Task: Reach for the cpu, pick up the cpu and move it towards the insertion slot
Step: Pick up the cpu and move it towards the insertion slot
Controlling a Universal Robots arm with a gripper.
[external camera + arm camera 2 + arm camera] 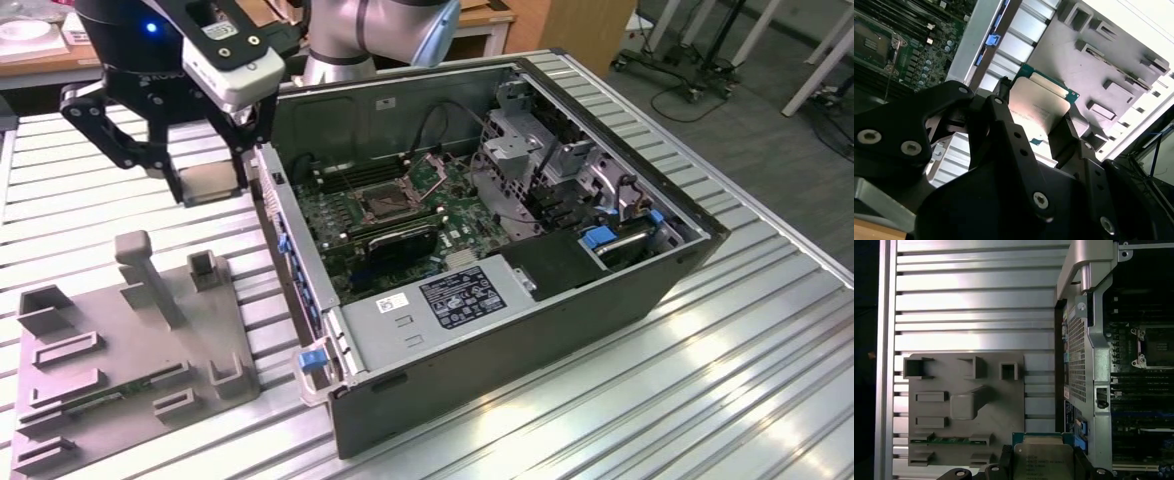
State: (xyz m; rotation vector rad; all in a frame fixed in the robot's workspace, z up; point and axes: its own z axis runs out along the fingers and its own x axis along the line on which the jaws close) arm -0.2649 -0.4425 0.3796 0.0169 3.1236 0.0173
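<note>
My gripper hangs above the slatted table, on the exterior view's left of the open computer case. It is shut on the cpu, a small pale silver square held by its edges between the black fingers. Both wrist views show the cpu clamped in the gripper, its green rim visible. The insertion slot lies inside the case on the green motherboard, a metal-framed square with a dark centre. The insertion slot sits well apart from the cpu.
A grey plastic tray with square recesses and upright posts lies on the table below the gripper, holding a green memory strip. The case's metal side wall stands between the gripper and the motherboard. Drive cages and cables fill the case's far side.
</note>
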